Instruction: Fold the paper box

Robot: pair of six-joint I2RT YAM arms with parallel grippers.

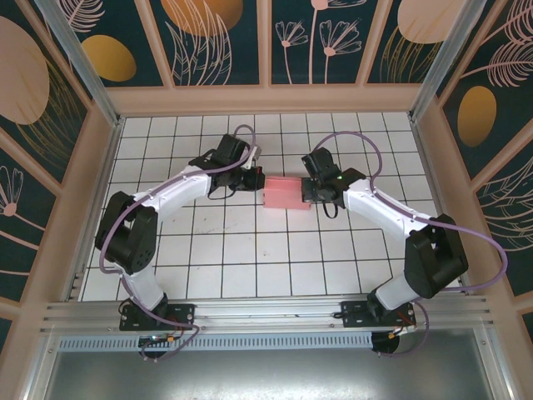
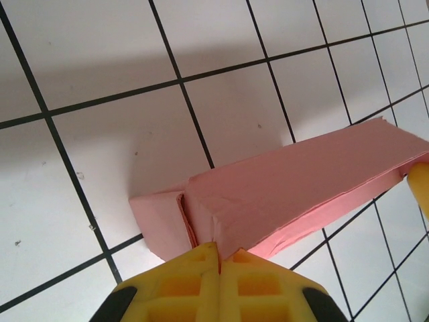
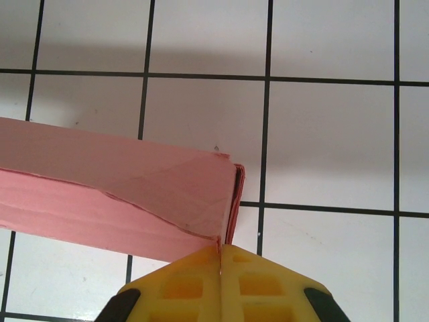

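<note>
The paper box (image 1: 285,192) is a pink, folded, long rectangular shape held up above the tiled table between the two arms. My left gripper (image 1: 256,177) is at its left end. In the left wrist view the yellow fingers (image 2: 201,282) are pressed together with an edge of the box (image 2: 288,191) pinched between their tips, and a side flap stands out at the left. My right gripper (image 1: 310,188) is at the right end. Its yellow fingers (image 3: 194,285) are shut on the corner edge of the box (image 3: 134,191), where the end flaps show slightly ajar.
The white tiled table (image 1: 275,267) with black grid lines spreads around the box. Wooden walls and metal posts (image 1: 79,67) frame the work area. The arm bases sit on a rail (image 1: 266,312) at the near edge.
</note>
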